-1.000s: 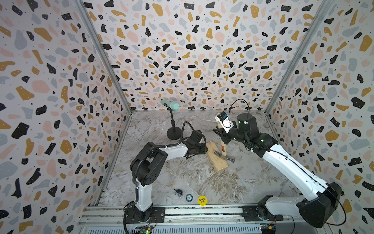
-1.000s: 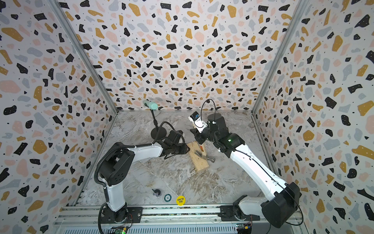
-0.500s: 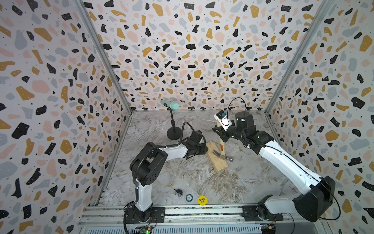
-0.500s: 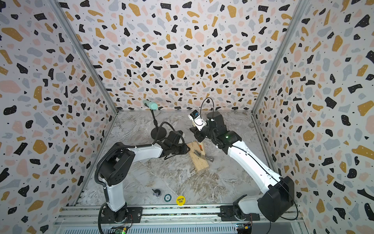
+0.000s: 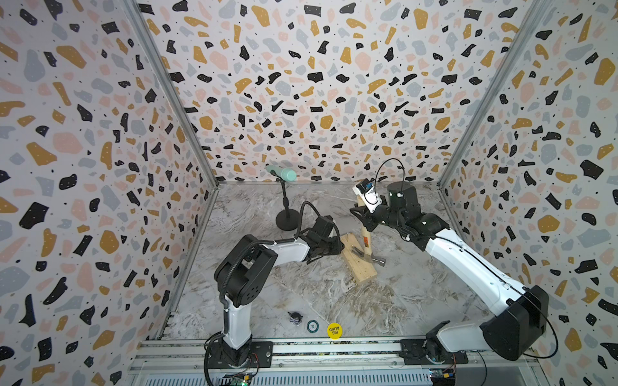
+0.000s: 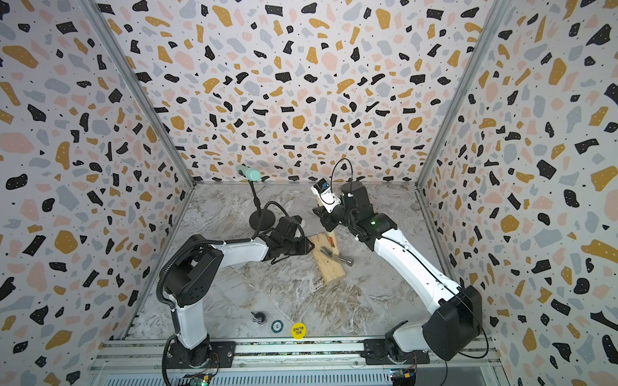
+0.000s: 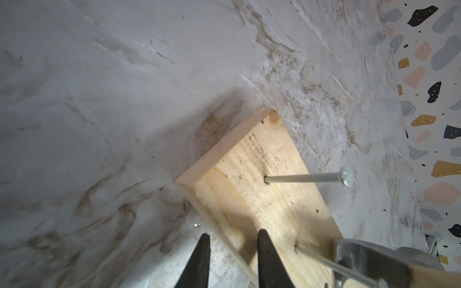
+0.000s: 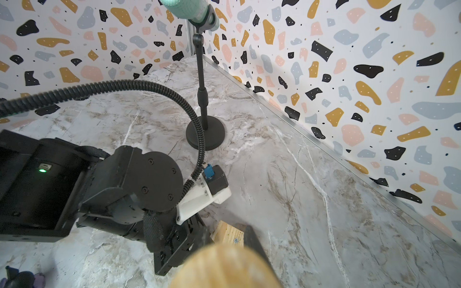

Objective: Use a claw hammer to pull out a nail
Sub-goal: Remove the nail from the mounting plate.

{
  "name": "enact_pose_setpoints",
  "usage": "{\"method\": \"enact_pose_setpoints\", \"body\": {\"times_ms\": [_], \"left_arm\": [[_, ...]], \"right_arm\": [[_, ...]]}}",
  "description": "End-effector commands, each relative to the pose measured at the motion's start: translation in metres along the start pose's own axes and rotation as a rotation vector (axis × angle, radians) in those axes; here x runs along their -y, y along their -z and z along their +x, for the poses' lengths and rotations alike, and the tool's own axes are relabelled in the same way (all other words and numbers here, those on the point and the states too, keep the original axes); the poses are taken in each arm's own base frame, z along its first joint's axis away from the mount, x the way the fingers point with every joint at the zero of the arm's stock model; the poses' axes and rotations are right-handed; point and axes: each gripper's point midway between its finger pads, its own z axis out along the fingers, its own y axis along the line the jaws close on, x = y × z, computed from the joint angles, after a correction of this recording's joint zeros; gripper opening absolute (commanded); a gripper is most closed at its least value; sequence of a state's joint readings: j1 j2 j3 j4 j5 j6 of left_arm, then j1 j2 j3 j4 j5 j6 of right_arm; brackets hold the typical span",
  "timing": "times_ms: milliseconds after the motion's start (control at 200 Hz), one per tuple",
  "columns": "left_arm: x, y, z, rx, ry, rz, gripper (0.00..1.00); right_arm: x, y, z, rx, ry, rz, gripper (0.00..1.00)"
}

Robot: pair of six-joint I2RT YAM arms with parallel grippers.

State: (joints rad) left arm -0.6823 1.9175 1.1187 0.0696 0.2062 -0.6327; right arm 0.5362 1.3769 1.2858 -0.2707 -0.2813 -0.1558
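Right claw is clamped high on the pale wooden handle of the steel-headed claw hammer, presumably for leverage. Its forked head appears hooked on the thin grey nail standing in the pale rectangular wood block. Left claw, fingers apart, straddles the block's edge at ten o'clock, likely steadying it. Marbled counter lies open toward six o'clock; the black microphone stand is at eleven.

**Yellow disc**, lying at the front of the bench: black capitals "BIG BLIND", in two lines, upside down in both top views.

**Teal chip**, just beside the disc: a pale mark at its centre, too small to read.

**Hammer**: orange-and-black label on the handle. Its print is too small to read.
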Motion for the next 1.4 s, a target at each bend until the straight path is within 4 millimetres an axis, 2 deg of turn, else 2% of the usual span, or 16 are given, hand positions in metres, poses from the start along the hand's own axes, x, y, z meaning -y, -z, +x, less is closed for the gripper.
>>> {"method": "enact_pose_setpoints", "body": {"times_ms": [0, 330, 656, 916, 1191, 1397], "left_arm": [[-0.013, -0.002, 0.02, -0.061, 0.018, -0.033, 0.28], [-0.014, 0.0, 0.021, -0.062, 0.019, -0.035, 0.27], [-0.014, -0.001, 0.022, -0.064, 0.022, -0.036, 0.27], [-0.015, -0.001, 0.023, -0.067, 0.023, -0.036, 0.27], [-0.017, -0.003, 0.026, -0.075, 0.025, -0.038, 0.27], [-0.018, -0.004, 0.028, -0.081, 0.029, -0.039, 0.27]], "right_arm": [[0.008, 0.016, -0.055, 0.166, 0.05, 0.028, 0.0], [0.007, 0.01, -0.058, 0.185, 0.072, 0.013, 0.0], [0.006, 0.019, -0.06, 0.263, 0.109, 0.027, 0.0], [0.007, 0.019, -0.041, 0.253, 0.101, 0.056, 0.0], [-0.003, 0.037, -0.025, 0.329, 0.12, 0.043, 0.0], [-0.001, 0.046, -0.016, 0.357, 0.086, 0.022, 0.0]]}}
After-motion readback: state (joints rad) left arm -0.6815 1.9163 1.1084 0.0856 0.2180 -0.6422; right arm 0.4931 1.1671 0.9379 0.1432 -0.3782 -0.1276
